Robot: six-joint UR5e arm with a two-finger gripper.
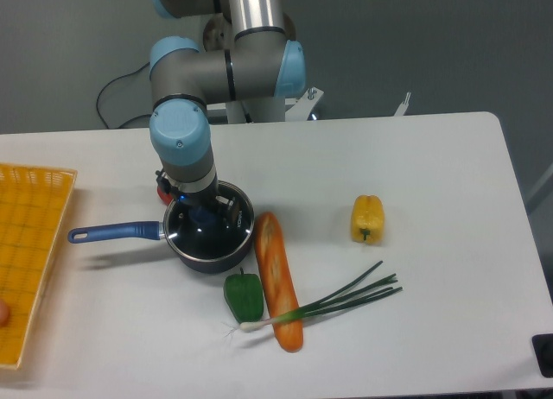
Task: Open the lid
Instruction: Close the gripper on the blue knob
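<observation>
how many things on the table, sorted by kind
cookware: 2, the saucepan and the lid on it
vegetables: 3, green pepper, yellow pepper, spring onions
bread: 1, a baguette
baskets: 1, the yellow basket at the left edge
total: 7
A small red thing behind the pan is too hidden to sort.

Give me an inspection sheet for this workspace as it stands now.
Surface: white table, clean.
Job's things: clear glass lid with blue knob sits on the dark blue long-handled saucepan.
Clutter: orange baguette, green pepper, spring onion, yellow pepper, yellow basket, small red object behind the arm.
Grippers: gripper down over the lid's knob; jaw state unclear.
Cables: black cable behind the table.
Surroundings: grey wall.
</observation>
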